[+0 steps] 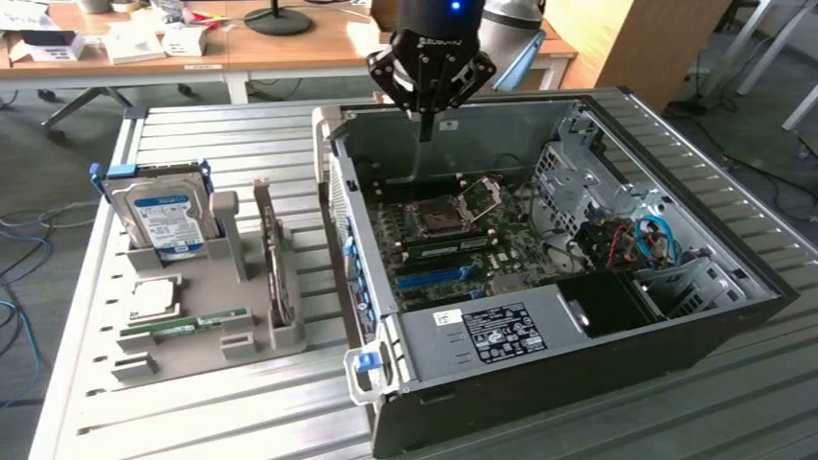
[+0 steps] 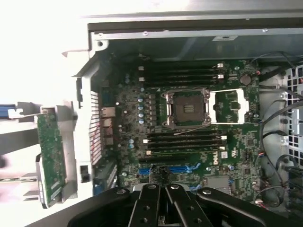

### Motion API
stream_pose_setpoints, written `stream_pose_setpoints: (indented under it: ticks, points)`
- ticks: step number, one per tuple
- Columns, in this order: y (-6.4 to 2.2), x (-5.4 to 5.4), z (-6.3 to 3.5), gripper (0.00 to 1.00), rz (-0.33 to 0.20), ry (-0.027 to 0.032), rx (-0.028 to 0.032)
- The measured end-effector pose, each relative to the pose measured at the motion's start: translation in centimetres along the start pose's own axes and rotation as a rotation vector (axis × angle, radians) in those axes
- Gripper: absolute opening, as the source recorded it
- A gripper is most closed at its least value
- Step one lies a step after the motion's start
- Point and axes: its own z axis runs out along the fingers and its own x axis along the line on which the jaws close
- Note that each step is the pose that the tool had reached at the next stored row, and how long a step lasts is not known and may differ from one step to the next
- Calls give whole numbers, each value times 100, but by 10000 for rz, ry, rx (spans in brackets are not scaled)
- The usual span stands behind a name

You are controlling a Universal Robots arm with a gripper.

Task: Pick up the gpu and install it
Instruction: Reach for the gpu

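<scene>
Our gripper (image 1: 426,129) hangs with its fingers pressed together and nothing between them; it sits above the inside of the open computer case (image 1: 550,407), and in the wrist view its black linkage looks straight down on the motherboard (image 2: 142,109), just over the blue slot (image 2: 182,168). The gpu (image 1: 272,254) is not under it; the card stands on edge in the grey holder (image 1: 243,331) on the exterior view's left, just beside the case's rear panel, with the hard drive (image 1: 164,218) further out and the RAM stick (image 1: 186,328) lying flat at the near end.

We judge the pick-up as not yet begun, so the step in hand is the reach to the card. To do it well, we would spread the fingers before descending; shut as they are, they would only knock the thin upper edge. We would line the jaws across the card's thickness, not along its length; centre them along that edge so the card does not swing; come down vertically between the holder's posts; grip board rather than components. The case wall is close, so we would keep clear of it; the lift should be straight up until the card's lower edge is free of its groove.
</scene>
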Motion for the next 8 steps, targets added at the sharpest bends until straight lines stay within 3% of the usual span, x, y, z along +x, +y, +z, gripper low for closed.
stream_pose_setpoints:
  ticks: [8]
  points:
    - [-19, 285, 0, 11, 29, -1, 1]
